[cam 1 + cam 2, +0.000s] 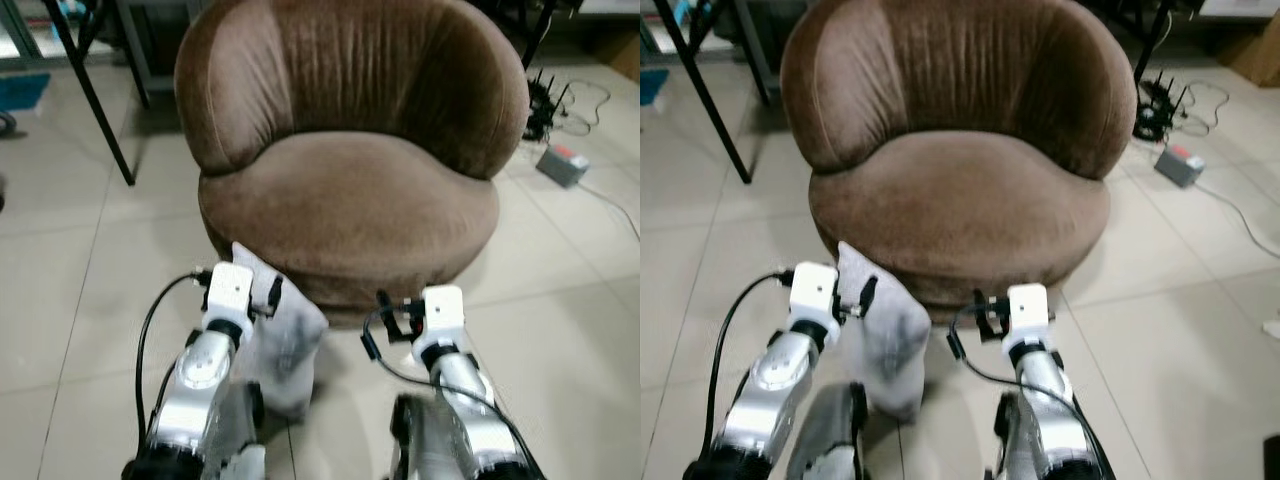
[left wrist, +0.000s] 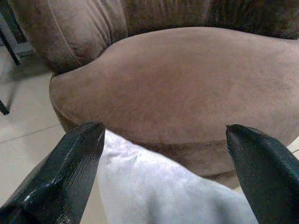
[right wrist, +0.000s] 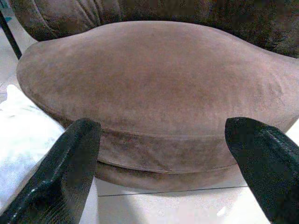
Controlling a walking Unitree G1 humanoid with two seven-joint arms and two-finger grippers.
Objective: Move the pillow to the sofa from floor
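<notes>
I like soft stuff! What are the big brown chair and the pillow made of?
The brown chair looks like velvety plush fabric: soft sheen, streaky nap, puffy folds. The pillow, between the left gripper's open fingers, seems pale grey-white woven cloth, matte and slightly crumpled. What fills either one can't be told.

tiled floor [image 1: 70,300] | blk table leg [image 1: 95,95] far left | grey power box [image 1: 562,164] + cables [image 1: 575,100] far right

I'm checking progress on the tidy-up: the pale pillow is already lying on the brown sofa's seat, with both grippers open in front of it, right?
Not quite. The pillow is not on the seat; the left eye view shows it below the sofa's front edge, beside the left gripper. Both it and the right gripper are open.
</notes>
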